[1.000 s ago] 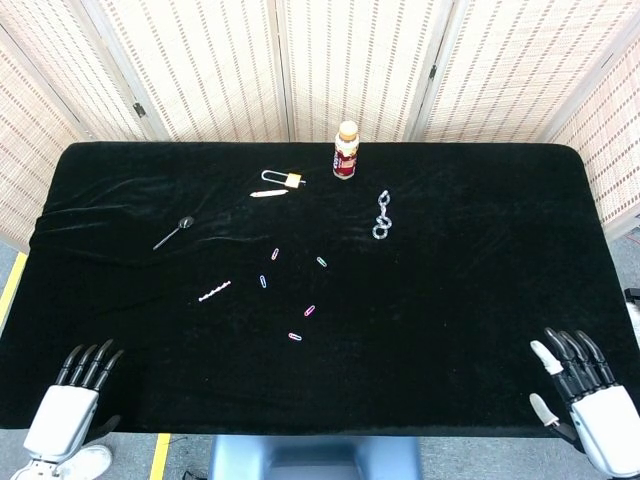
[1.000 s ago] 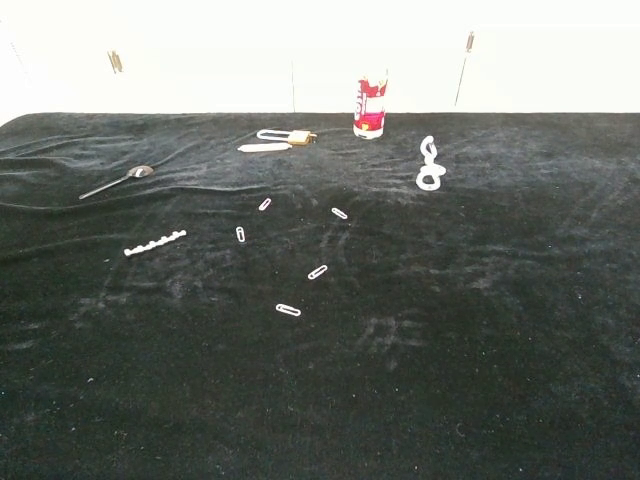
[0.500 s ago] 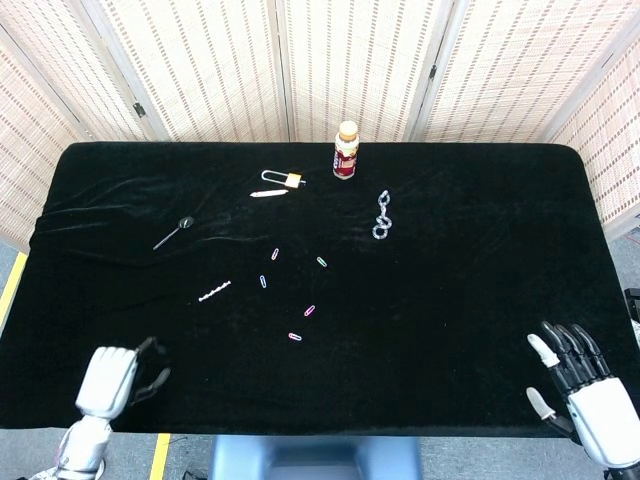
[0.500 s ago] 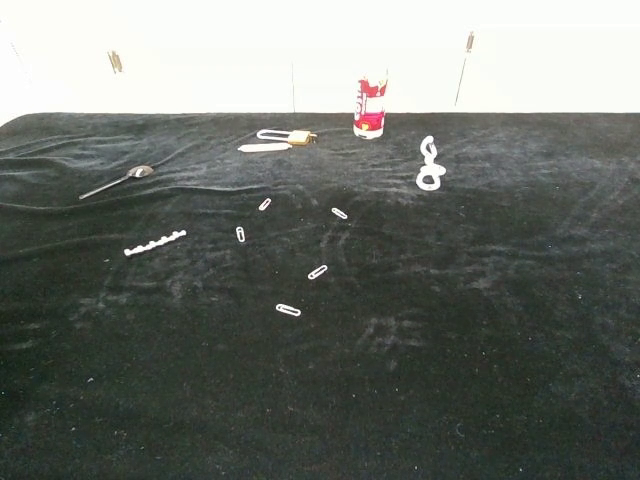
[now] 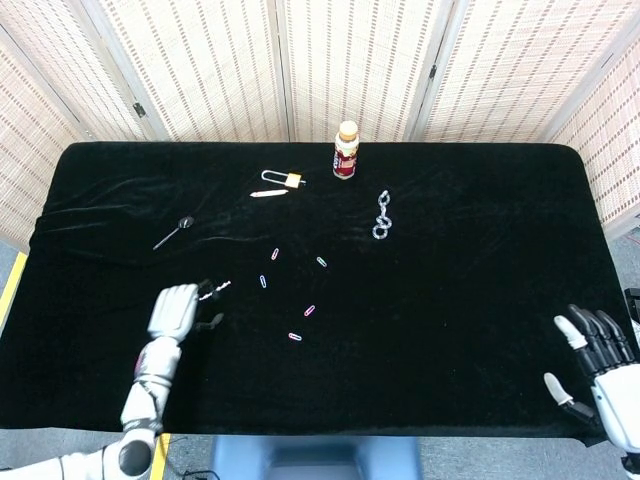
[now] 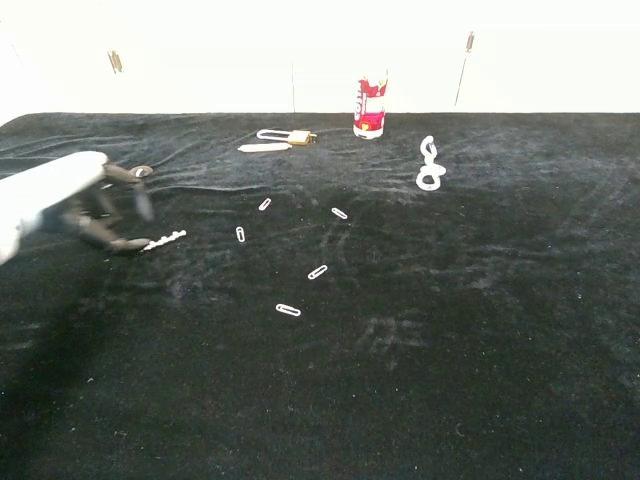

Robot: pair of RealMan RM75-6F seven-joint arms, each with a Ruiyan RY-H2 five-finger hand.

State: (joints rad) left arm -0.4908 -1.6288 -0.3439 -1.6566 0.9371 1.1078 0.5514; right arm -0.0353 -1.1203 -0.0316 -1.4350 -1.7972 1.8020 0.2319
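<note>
The beaded strip [image 5: 215, 291] lies on the black surface [image 5: 450, 300], its near end right at the left robot hand [image 5: 176, 310], fingers curled downward over it, clamped on nothing. Paper clips [image 5: 263, 281] scatter just beyond; a spoon [image 5: 172, 233] sits further out. The right robot hand [image 5: 605, 360] hangs spread at the surface's edge.

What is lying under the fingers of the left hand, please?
A small white beaded strip pokes out from under the left hand on the black table. Its near end is covered by the fingers, so contact cannot be judged.
</note>
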